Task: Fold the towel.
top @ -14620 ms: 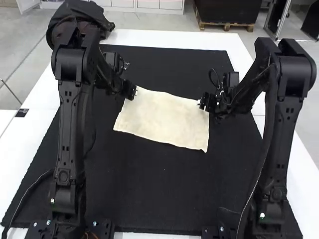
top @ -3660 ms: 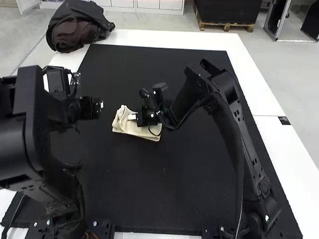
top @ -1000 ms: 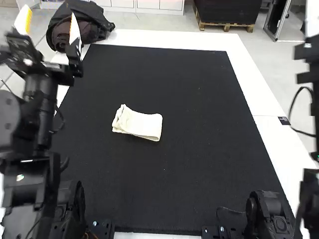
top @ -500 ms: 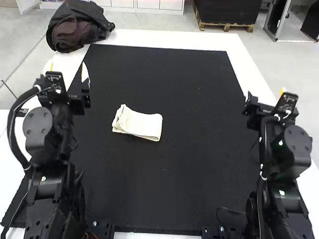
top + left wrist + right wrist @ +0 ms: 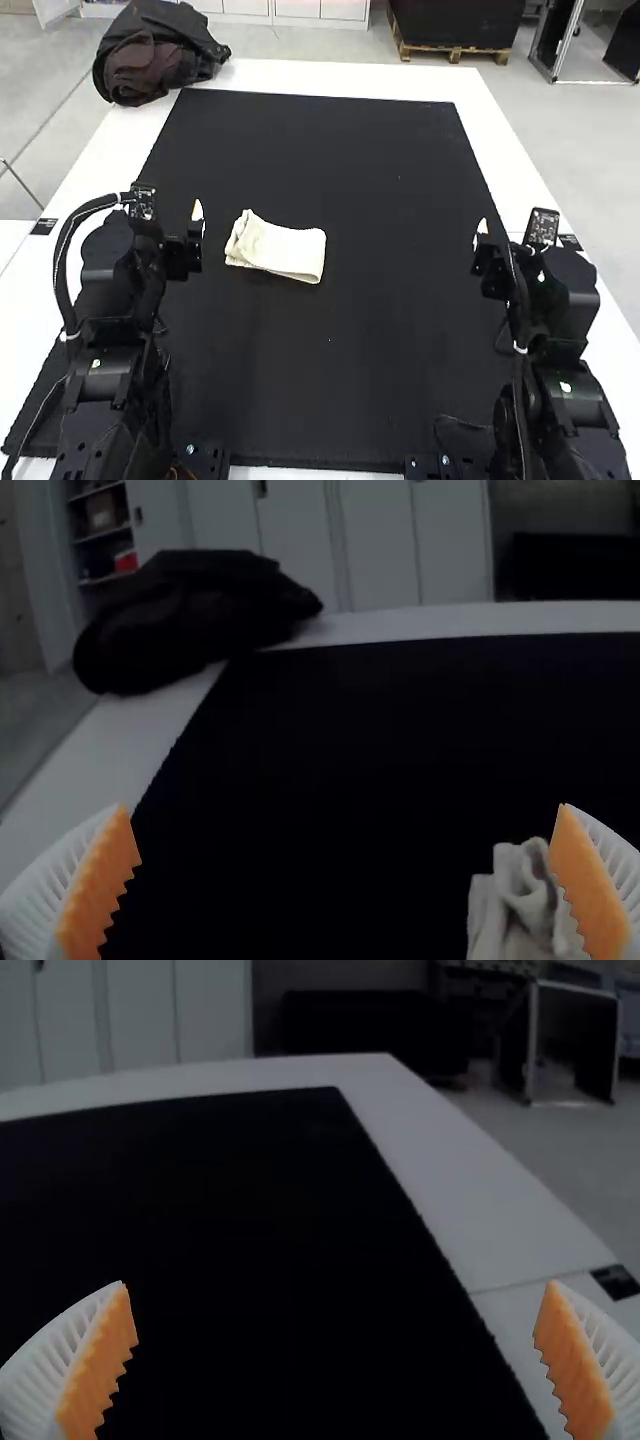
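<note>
stretching left to right on the mat (image 5: 330, 370), left of its middle, right end slanting nearer the arm bases: towel (image 5: 285, 250), folded narrow. spread wide, holding nothing: left gripper (image 5: 168, 209), near it; right gripper (image 5: 511, 228), well apart.

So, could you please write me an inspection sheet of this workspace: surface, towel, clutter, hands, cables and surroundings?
Surface: flat black mat on a white table.
Towel: cream cloth towel, folded into a compact strip; left end rumpled; number of folds cannot be told.
Clutter: soft black-and-brown bundle on the table's far left corner.
Left hand: open, holding nothing.
Right hand: open, holding nothing.
Cables: black cable bows outward beside the left arm, off the towel.
Surroundings: white tabletop borders the mat; people: nothing seen.
</note>
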You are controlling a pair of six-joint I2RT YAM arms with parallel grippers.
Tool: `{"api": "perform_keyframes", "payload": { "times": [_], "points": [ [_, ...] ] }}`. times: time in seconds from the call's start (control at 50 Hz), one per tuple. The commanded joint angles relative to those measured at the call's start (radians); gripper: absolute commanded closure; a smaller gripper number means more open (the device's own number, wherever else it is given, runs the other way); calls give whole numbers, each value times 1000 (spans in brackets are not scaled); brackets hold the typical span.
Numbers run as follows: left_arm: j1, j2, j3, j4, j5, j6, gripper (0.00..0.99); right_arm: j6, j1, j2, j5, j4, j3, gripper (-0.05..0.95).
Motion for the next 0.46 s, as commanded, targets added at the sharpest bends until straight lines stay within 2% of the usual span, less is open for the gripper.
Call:
{"api": "perform_keyframes", "payload": {
  "times": [0.0, 0.44],
  "points": [
    [-7, -5, -4, 6, 10, -19, 33, -12, 3, -6, -84, -4, -6, -18],
    [-7, -6, -4, 6, 10, -19, 33, -13, 2, -6, -89, -6, -6, -18]
  ]
}}
